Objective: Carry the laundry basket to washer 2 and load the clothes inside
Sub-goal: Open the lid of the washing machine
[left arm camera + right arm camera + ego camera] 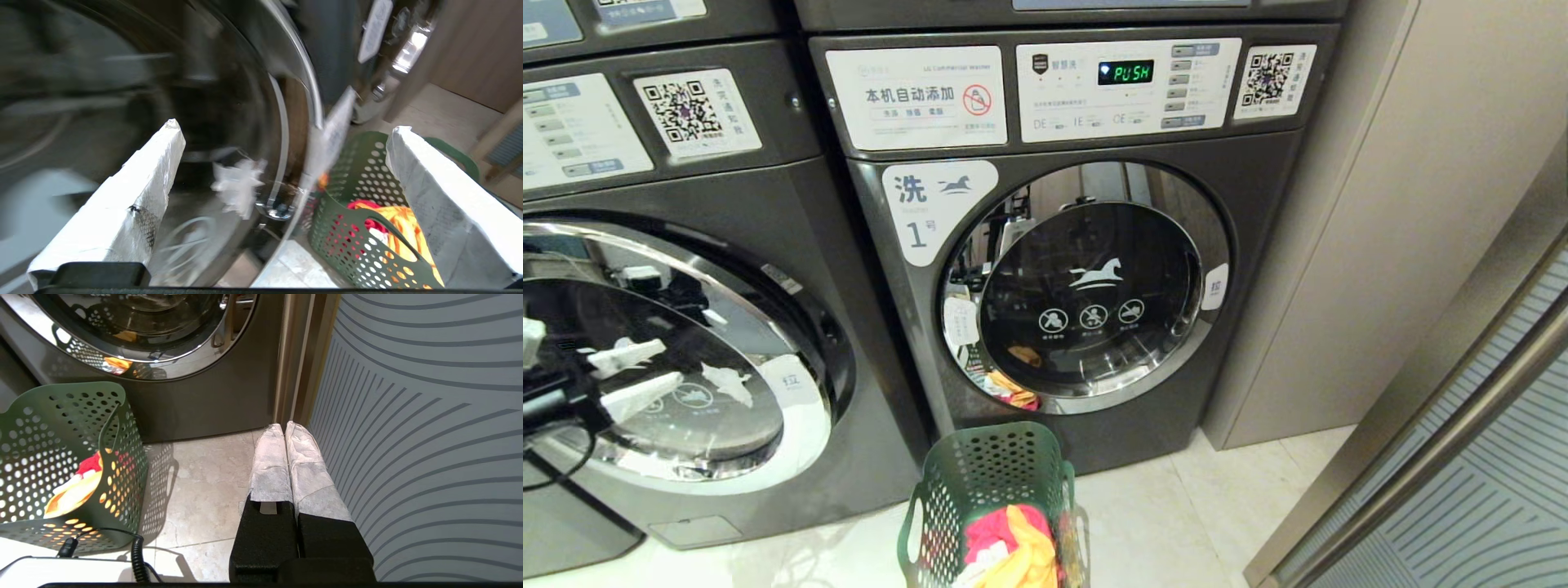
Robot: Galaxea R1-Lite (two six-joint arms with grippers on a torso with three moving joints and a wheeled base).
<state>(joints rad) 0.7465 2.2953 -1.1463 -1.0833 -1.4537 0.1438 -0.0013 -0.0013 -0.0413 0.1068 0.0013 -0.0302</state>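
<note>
- Green perforated plastic forms the laundry basket (984,498), which stands upright on the pale tiled floor (1160,523), just in front of the washer labelled "1" (1062,269) and near that machine's lower edge.
- Clothes (1013,547) lie heaped inside it: yellow-orange on top, bright red beneath, a bit of white showing.
- Bare floor lies to the basket's right, up to a striped glass panel (1486,498) with a metal frame.
- To the left stands a second dark grey washer (678,351) with its chrome-rimmed round door slightly open; its number label is not visible.
- Left tool (633,376) hovers at the far left, close before that door's glass, white-wrapped fingers (135,196) spread wide and holding nothing.
- Right tool (286,457) hangs low beside the striped panel, well apart from the basket, fingers pressed together and empty.
</note>
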